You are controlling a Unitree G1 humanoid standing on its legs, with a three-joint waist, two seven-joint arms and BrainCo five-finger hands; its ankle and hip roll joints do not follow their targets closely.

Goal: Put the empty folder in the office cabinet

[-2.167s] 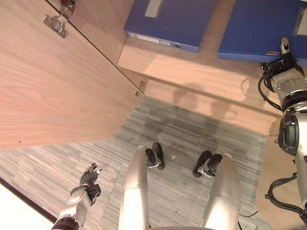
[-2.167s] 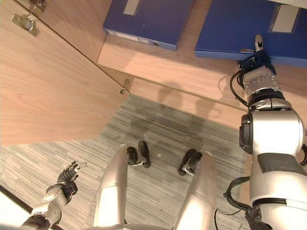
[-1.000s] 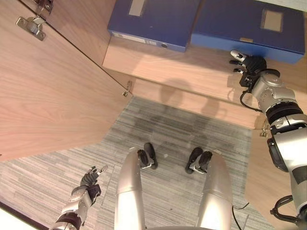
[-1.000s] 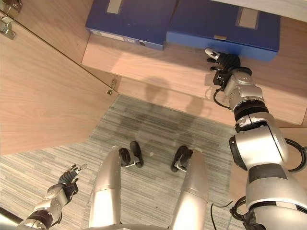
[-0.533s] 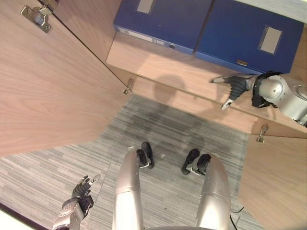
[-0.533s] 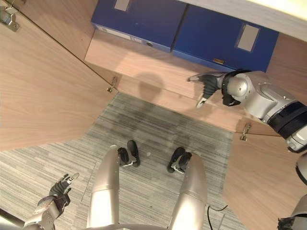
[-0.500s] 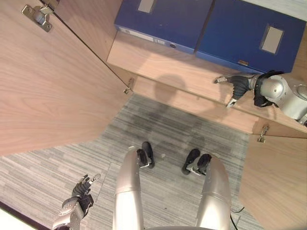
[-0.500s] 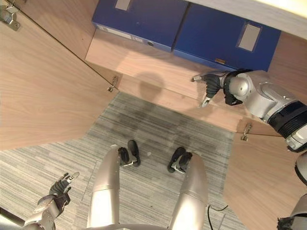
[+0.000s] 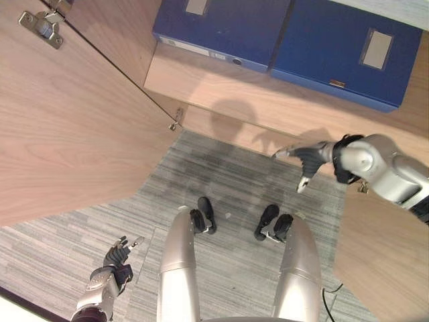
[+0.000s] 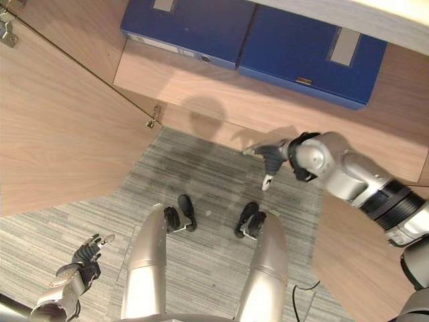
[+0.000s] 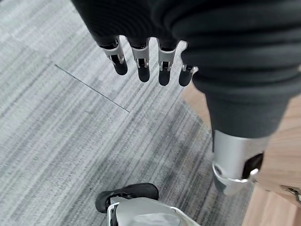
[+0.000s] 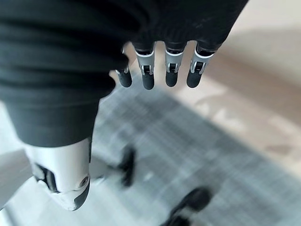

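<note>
Two blue folders lie side by side on the cabinet's bottom shelf (image 9: 268, 100): the left folder (image 9: 221, 27) and the right folder (image 9: 348, 54), which bears a grey label. My right hand (image 9: 305, 157) hangs in front of the cabinet, over the carpet and apart from both folders. It is open and holds nothing, and its fingers (image 12: 160, 70) show straight in the right wrist view. My left hand (image 9: 117, 258) hangs low at my left over the carpet, open and idle, with relaxed fingers (image 11: 141, 66).
The cabinet's left door (image 9: 67, 134) stands wide open at my left, with hinges on its inner face. The right door (image 9: 382, 255) is open at my right. Grey striped carpet (image 9: 234, 181) lies in front of the shelf.
My right hand has drawn back from the right folder on the shelf and out in front of the cabinet. The folder stays next to the other one. The camera has shifted a little.
</note>
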